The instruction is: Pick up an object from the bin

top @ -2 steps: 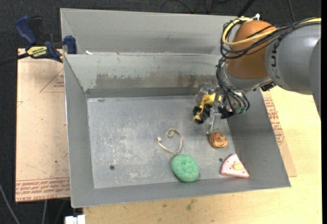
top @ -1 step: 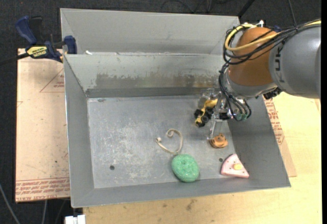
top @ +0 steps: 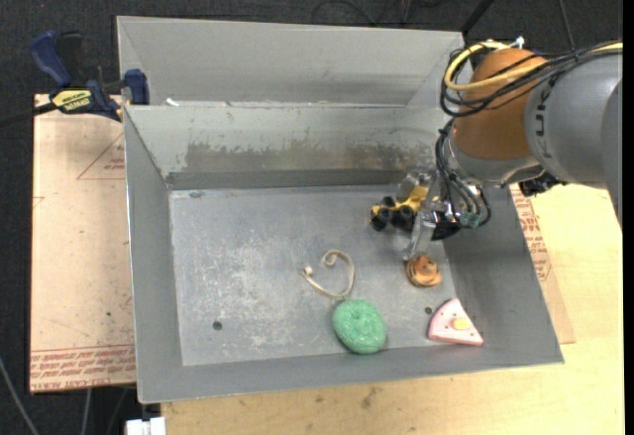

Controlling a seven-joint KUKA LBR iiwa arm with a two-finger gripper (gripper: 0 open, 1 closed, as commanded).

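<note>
My gripper (top: 420, 243) hangs low in the right part of the bin, its tip just above a small brown and orange round thing (top: 424, 271) on the floor. Whether it touches that thing I cannot tell. Close to its upper left lies a yellow and black toy vehicle (top: 395, 211). A pink wedge with a pale face (top: 455, 324) rests nearer the front right corner.
A green bumpy round thing (top: 359, 326) lies at the front middle, with a thin beige curved hook (top: 331, 274) just behind it. The arm with its orange cover and cables comes in over the bin's right wall.
</note>
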